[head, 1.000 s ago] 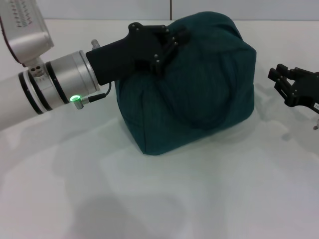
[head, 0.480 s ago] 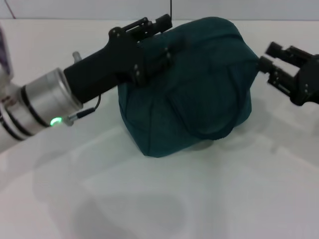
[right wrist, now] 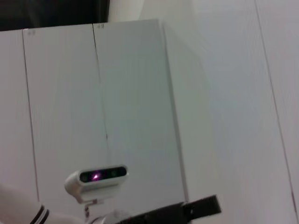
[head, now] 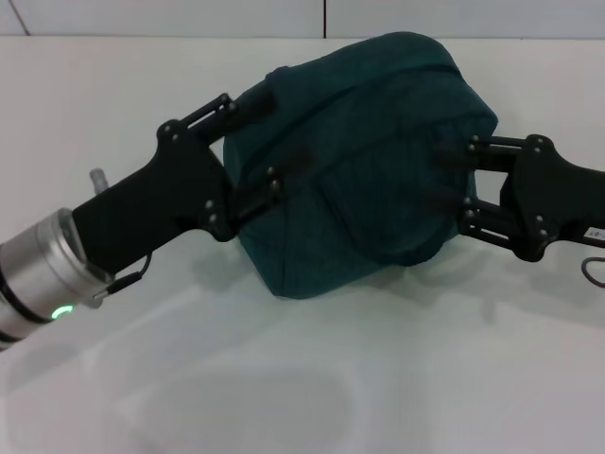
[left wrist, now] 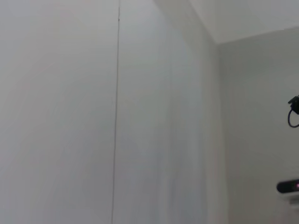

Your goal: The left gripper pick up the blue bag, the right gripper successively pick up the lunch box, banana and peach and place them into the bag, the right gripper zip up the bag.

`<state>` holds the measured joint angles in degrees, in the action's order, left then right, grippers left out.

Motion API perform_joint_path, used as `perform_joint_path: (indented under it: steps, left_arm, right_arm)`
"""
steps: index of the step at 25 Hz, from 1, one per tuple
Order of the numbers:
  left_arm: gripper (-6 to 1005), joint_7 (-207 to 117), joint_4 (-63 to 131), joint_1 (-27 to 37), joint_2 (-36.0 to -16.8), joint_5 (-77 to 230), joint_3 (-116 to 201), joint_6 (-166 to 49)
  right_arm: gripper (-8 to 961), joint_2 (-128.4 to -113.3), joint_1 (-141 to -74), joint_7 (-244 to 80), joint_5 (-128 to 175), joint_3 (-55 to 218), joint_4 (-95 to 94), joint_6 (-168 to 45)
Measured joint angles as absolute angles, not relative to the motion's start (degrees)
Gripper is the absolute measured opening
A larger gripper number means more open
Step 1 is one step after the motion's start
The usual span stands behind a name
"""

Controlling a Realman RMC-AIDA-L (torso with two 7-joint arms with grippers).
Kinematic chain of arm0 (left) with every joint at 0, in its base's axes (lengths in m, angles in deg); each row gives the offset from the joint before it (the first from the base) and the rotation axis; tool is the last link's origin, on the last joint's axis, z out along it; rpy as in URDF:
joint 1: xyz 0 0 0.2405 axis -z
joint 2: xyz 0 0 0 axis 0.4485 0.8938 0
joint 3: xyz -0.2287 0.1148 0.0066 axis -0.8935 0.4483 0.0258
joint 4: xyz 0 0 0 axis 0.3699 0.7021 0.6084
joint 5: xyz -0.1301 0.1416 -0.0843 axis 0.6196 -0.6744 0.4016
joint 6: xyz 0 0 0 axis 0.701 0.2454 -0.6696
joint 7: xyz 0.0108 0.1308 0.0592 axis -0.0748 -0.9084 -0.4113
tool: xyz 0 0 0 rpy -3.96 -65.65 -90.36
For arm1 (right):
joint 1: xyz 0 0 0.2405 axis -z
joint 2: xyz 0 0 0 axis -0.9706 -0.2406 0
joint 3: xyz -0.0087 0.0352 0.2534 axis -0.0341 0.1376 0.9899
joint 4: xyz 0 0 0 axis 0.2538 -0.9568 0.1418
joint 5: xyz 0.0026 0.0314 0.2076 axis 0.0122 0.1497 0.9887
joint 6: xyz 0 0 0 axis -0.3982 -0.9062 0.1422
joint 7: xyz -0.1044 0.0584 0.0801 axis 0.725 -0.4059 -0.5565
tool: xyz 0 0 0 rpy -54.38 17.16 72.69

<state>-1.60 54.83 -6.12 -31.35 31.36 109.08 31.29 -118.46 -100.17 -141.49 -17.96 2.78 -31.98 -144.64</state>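
White counter (head: 397, 378) carries the blue bag (head: 364, 161), left gripper (head: 253, 147) and right gripper (head: 444, 189) each holding spread fingers near its sides.

A white table (head: 397, 378) fills the head view, its glossy top carrying soft grey shadows. Behind it runs a pale wall (head: 170, 17) split by a dark vertical seam. The wrist views show plain white wall panels (right wrist: 135, 93) with thin seams and a corner.

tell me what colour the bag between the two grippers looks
The bag looks dark teal, a plain blue-green with no pattern; the head view shows it best.
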Motion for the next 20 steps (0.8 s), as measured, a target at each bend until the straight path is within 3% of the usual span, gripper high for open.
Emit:
perform_joint_path:
  steps: [8, 14, 20]
  left_arm:
    - [626, -4.1, 54.4, -6.7, -31.02, 27.5, 109.2, 31.4]
    - [633, -4.9, 54.9, -6.8, -30.7, 25.9, 109.0, 31.5]
    - [634, -5.3, 54.9, -6.8, -30.51, 25.7, 109.2, 31.9]
  right_arm:
    - [477, -119.21, -100.3, -141.6, -18.6, 5.4, -32.0, -143.9]
    - [652, -119.6, -99.9, -141.4, -19.3, 5.8, -32.1, -143.7]
    - [654, -119.88, -99.8, -141.4, -19.3, 5.8, -31.5, -143.7]
